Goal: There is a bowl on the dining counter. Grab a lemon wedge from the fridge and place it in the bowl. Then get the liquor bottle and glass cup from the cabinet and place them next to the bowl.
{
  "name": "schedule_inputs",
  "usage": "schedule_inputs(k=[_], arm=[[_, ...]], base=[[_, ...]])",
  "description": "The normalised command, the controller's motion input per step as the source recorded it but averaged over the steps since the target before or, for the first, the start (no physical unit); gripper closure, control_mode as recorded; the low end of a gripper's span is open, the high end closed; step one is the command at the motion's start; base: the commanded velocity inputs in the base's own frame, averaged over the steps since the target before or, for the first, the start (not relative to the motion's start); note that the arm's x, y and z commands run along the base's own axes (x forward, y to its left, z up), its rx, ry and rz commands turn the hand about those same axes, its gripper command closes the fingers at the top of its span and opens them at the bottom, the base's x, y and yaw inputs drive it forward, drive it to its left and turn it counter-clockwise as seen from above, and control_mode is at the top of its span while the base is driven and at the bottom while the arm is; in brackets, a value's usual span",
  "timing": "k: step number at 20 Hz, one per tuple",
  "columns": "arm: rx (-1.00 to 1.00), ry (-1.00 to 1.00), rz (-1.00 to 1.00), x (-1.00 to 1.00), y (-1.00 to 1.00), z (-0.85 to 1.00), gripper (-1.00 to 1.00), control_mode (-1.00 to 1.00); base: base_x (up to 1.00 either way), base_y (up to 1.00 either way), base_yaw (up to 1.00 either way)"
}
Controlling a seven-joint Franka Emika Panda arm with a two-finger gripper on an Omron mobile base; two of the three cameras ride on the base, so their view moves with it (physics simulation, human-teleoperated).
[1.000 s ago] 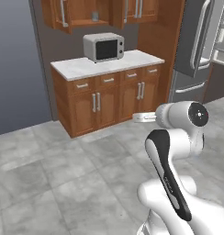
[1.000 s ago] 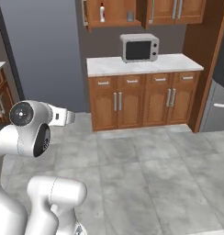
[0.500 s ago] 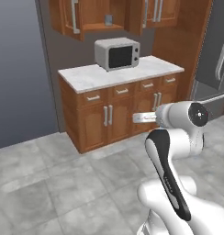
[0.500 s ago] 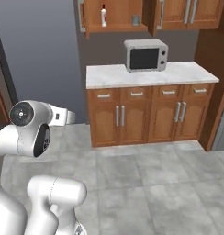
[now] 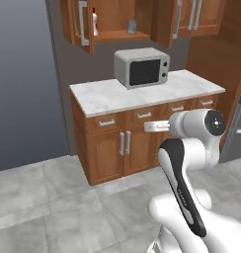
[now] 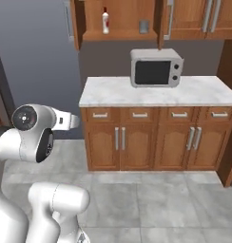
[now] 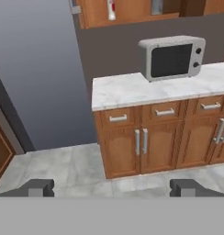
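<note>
While the fingers (image 7: pixel 112 188) stay wide open and hold nothing, the liquor bottle (image 6: pixel 105 21) stands up on the cabinet shelf (image 6: pixel 122 34), at about eleven o'clock from the microwave (image 6: pixel 156 67). It looks small, light and hard (maybe slippery, and it could break). Best to pinch it around the middle. A grey glass cup (image 6: pixel 144 26) stands near it.

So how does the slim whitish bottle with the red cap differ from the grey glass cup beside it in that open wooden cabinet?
The whitish red-capped bottle is taller and slimmer; the grey glass cup is shorter and squatter. The bottle stands nearer the cabinet's open left door, the cup further right. Both stand upright on the same shelf, above the microwave.
</note>
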Motion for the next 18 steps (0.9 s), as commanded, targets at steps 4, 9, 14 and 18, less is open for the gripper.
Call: schedule_inputs(k=[4,9,14,18], arm=[[0.0,0.0,0.0,0.0,0.0,0.0,-1.0,1.0],[0.0,0.0,0.0,0.0,0.0,0.0,-1.0,1.0],[0.0,0.0,0.0,0.0,0.0,0.0,-1.0,1.0],[0.0,0.0,0.0,0.0,0.0,0.0,-1.0,1.0]], base=[[1.0,-0.55,0.26],[0.97,-0.49,0.21],[0.93,-0.4,0.17],[0.89,-0.25,0.11]])
